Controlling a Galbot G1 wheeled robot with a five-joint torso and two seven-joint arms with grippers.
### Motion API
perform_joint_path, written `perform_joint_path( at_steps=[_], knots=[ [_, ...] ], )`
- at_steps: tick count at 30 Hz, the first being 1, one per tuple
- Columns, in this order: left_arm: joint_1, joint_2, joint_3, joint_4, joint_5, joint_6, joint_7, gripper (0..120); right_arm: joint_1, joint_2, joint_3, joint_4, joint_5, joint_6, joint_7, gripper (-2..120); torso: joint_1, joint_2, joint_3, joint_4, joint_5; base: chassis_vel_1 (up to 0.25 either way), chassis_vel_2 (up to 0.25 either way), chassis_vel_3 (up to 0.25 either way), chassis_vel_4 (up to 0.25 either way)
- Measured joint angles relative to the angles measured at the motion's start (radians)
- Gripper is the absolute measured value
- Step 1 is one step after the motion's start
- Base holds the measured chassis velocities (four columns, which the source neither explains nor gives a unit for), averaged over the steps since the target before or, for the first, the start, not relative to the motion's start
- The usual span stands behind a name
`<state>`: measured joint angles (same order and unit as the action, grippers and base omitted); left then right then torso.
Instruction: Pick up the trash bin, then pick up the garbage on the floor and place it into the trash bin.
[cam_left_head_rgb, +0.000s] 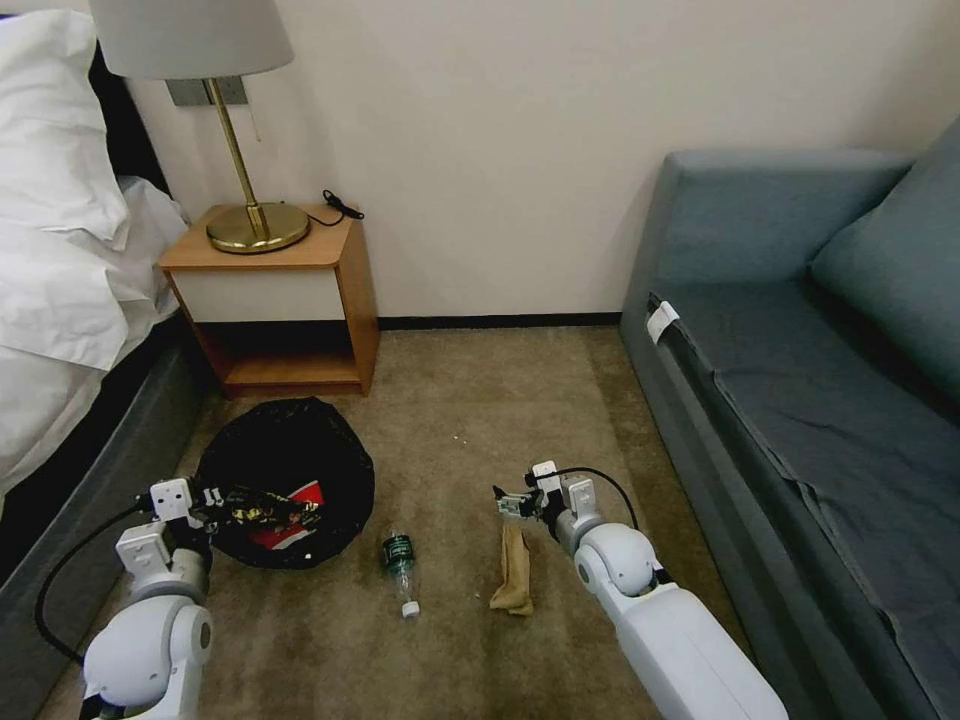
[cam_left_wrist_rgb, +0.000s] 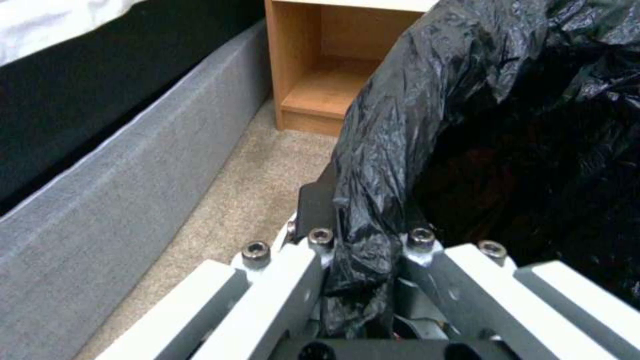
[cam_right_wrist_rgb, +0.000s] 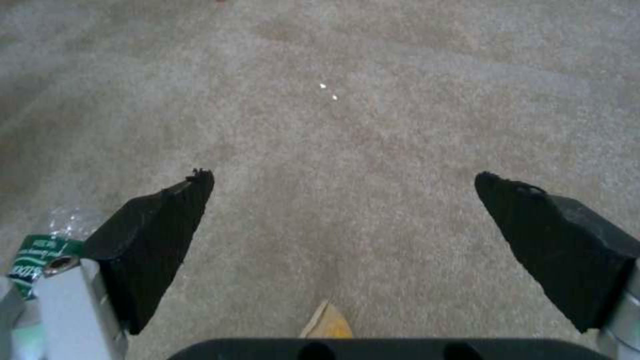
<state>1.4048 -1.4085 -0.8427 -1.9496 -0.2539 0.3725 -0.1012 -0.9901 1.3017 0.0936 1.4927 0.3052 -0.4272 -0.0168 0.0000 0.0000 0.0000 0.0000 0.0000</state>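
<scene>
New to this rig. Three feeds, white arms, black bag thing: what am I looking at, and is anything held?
It is a wheeled robot with two white arms. The wide picture comes from its head camera, looking down at a carpeted floor between a bed and a grey sofa. The other two come from cameras on each wrist.

The left hand is shut on the black-bag-lined rim of the small round trash bin, which already holds a red-and-white wrapper.

The right hand is open and holds nothing, above the crumpled tan paper. A clear plastic bottle with a green label lies on the carpet between the paper and the bin.
</scene>
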Motion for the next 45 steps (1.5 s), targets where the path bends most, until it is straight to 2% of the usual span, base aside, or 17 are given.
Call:
perform_joint_path(
  at_steps=[11, 17, 20, 22, 24, 26, 28, 30, 32, 38, 45],
  knots=[
    [0.001, -0.001, 0.001, 0.000, 0.000, 0.000, 0.000, 4, -0.001, -0.006, -0.010, -0.001, 0.003, -0.001, 0.005, 100, 0.000, 0.000, 0.000, 0.0001, 0.0001, -0.066, 0.055, 0.066, -0.062],
    [0.003, -0.002, 0.002, 0.006, -0.001, -0.004, 0.000, 4, 0.017, -0.043, -0.047, 0.000, 0.051, -0.039, 0.019, 100, 0.000, 0.000, 0.000, -0.0001, 0.0000, -0.040, 0.034, 0.030, -0.041],
    [0.005, -0.002, 0.000, 0.008, -0.001, -0.006, 0.001, 4, 0.035, -0.072, -0.078, 0.002, 0.097, -0.072, 0.030, 100, 0.000, 0.000, 0.000, 0.0000, 0.0001, 0.000, 0.000, 0.000, 0.000],
    [0.007, -0.002, -0.004, 0.009, -0.002, -0.007, 0.002, 4, 0.061, -0.114, -0.118, 0.012, 0.160, -0.124, 0.046, 100, 0.000, 0.000, 0.000, 0.0000, 0.0000, 0.000, 0.000, 0.000, 0.000],
    [0.007, -0.001, -0.004, 0.009, -0.002, -0.007, 0.002, 4, 0.065, -0.118, -0.122, 0.014, 0.169, -0.132, 0.048, 100, 0.000, 0.000, 0.000, 0.0001, 0.0001, 0.000, 0.000, 0.000, 0.000],
    [0.008, 0.000, -0.006, 0.009, -0.003, -0.007, 0.003, 4, 0.100, -0.166, -0.172, 0.028, 0.240, -0.198, 0.071, 100, 0.000, 0.000, 0.000, 0.0000, 0.0001, 0.000, 0.000, 0.000, 0.000],
    [0.007, 0.001, -0.009, 0.009, -0.005, -0.007, 0.006, 4, 0.124, -0.192, -0.204, 0.033, 0.276, -0.227, 0.080, 100, 0.000, 0.000, 0.000, 0.0000, 0.0000, 0.000, 0.000, 0.000, 0.000],
    [0.006, 0.002, -0.011, 0.009, -0.006, -0.007, 0.007, 4, 0.135, -0.202, -0.219, 0.036, 0.297, -0.248, 0.084, 100, 0.000, 0.000, 0.000, -0.0001, 0.0000, 0.000, 0.000, 0.000, 0.000],
    [0.003, 0.008, -0.018, 0.015, -0.010, -0.007, 0.010, 4, 0.169, -0.220, -0.262, 0.044, 0.374, -0.305, 0.113, 100, 0.000, 0.000, 0.000, 0.0000, 0.0000, 0.000, 0.000, 0.000, 0.000],
    [0.003, 0.017, -0.028, 0.023, -0.017, -0.009, 0.013, 4, 0.198, -0.219, -0.318, 0.026, 0.438, -0.315, 0.130, 100, 0.000, 0.000, 0.000, 0.0000, 0.0000, 0.000, 0.000, 0.000, 0.000],
    [0.012, 0.021, -0.032, 0.024, -0.020, -0.012, 0.016, 4, 0.211, -0.194, -0.358, -0.019, 0.455, -0.315, 0.130, 100, 0.000, 0.000, 0.000, 0.0001, 0.0000, 0.000, 0.000, 0.000, 0.000]
  ],
)
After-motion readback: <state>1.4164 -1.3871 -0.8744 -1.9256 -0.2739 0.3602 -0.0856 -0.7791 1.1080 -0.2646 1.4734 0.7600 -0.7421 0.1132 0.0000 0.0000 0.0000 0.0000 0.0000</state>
